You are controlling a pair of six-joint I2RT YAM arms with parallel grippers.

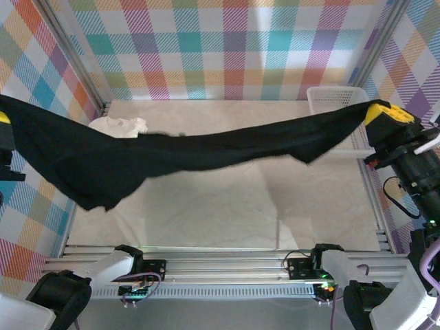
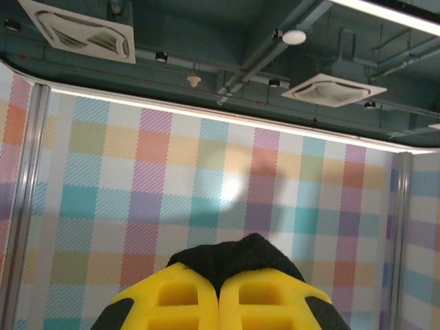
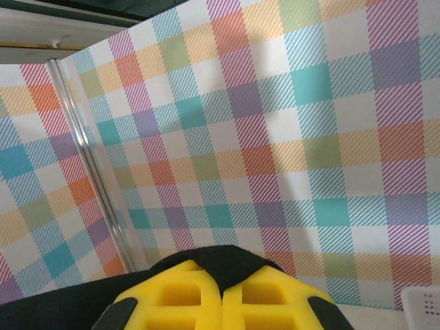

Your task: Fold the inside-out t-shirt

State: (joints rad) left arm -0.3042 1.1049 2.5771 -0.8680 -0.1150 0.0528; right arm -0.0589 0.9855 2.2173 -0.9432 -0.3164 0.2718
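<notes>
Closest to us are the two arm bases (image 1: 130, 265) on the metal rail (image 1: 227, 265) at the near edge of the tabletop (image 1: 227, 213). Up above, the inside-out t-shirt (image 1: 206, 155) hangs in the air like a long black rope, stretched from one side to the other. The left gripper (image 1: 3, 117) is squeezed tight on one end, far out to the left and up high. From its own camera, the left gripper (image 2: 218, 292) has its yellow fingers pressed together with a bump of black t-shirt (image 2: 237, 254) pinched between them. The right gripper (image 1: 385, 113) holds the other end the same way, and up close the right gripper (image 3: 221, 295) is closed on the black cloth (image 3: 220, 260). The middle of the shirt sags, and a big flap hangs down near the left end. The shirt is bunched up, not flat, so I think it could land in wrinkles if it is put down like this. The hanging flap could tuck under itself. The sagging part passes close by the white cloth (image 1: 120, 126), so it might drag it along. Near the right end the shirt passes in front of the white basket (image 1: 337, 100) and could catch on it. Pulling too hard could make an end slip out.
</notes>
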